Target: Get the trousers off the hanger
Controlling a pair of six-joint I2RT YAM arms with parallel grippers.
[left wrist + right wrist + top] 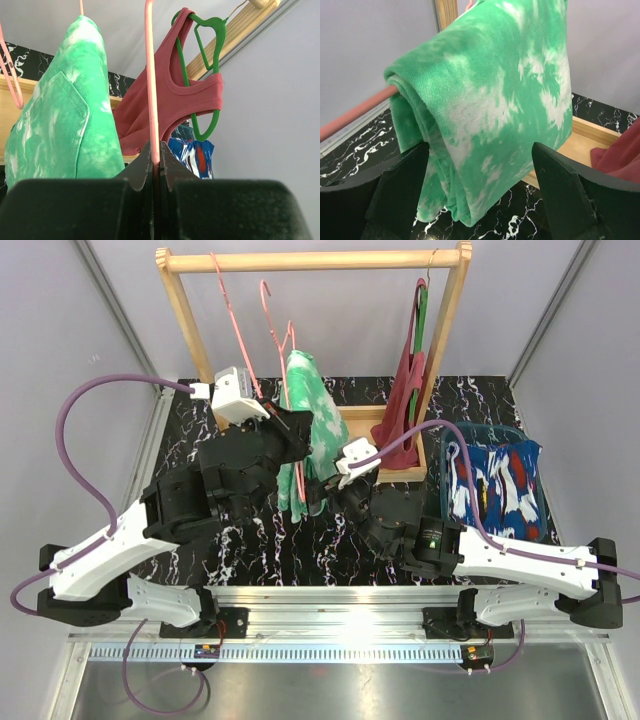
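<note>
The green trousers with white marbling point(310, 420) hang folded over the bar of a pink hanger point(283, 340). They also show in the left wrist view point(60, 115) and fill the right wrist view point(490, 110). My left gripper point(156, 157) is shut on the pink hanger's wire point(151, 80). My right gripper point(480, 165) is open, its fingers point(402, 175) on either side of the lower part of the green trousers. The dark blue trousers with red and white pattern point(500, 485) lie in a bin at the right.
A wooden rack point(310, 260) stands at the back of the black marbled table point(300, 540). A second pink hanger point(235, 325) hangs empty at its left. A maroon tank top point(405, 405) hangs on a green hanger point(421, 310) at its right.
</note>
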